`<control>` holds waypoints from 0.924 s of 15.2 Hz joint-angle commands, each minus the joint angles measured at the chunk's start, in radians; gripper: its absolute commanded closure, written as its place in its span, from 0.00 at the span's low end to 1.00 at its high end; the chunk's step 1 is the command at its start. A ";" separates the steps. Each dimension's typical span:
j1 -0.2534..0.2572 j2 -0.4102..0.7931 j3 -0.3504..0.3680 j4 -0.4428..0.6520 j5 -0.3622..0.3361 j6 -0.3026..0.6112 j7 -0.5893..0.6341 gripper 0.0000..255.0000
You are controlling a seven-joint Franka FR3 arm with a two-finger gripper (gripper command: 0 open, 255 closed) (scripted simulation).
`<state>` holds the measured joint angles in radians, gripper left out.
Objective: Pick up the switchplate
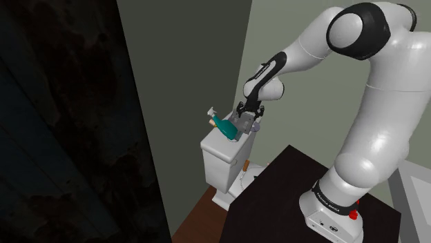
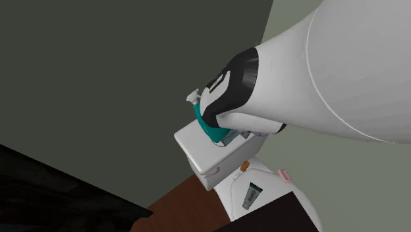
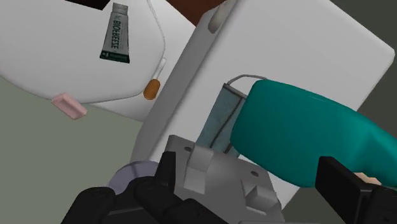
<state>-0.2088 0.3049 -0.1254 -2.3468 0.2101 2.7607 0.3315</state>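
Tight spot on the tank top, with a bottle crowding the gripper (image 3: 254, 184).
A teal spray bottle (image 3: 299, 137) lies across the tank lid (image 3: 305, 57), right beside the grey switchplate (image 3: 219, 175) and close against one of the spread fingers (image 3: 340, 184). Bare lid is free beyond the bottle. A wall (image 1: 193, 55) stands behind the tank.

The white arm (image 1: 376, 131) stretched up and to the shoulder view's left, wrist bent downward, its black gripper (image 3: 254, 178) pointing down with both fingers (image 3: 340, 184) spread well apart.
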 commanded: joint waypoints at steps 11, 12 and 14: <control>-0.105 0.310 0.068 0.173 0.120 0.149 -0.039 0.00; -0.109 0.323 0.073 0.179 0.122 0.158 -0.042 0.00; -0.112 0.331 0.076 0.182 0.124 0.163 -0.044 0.00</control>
<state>-0.3184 0.6306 -0.0518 -2.1680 0.3329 2.9201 0.2891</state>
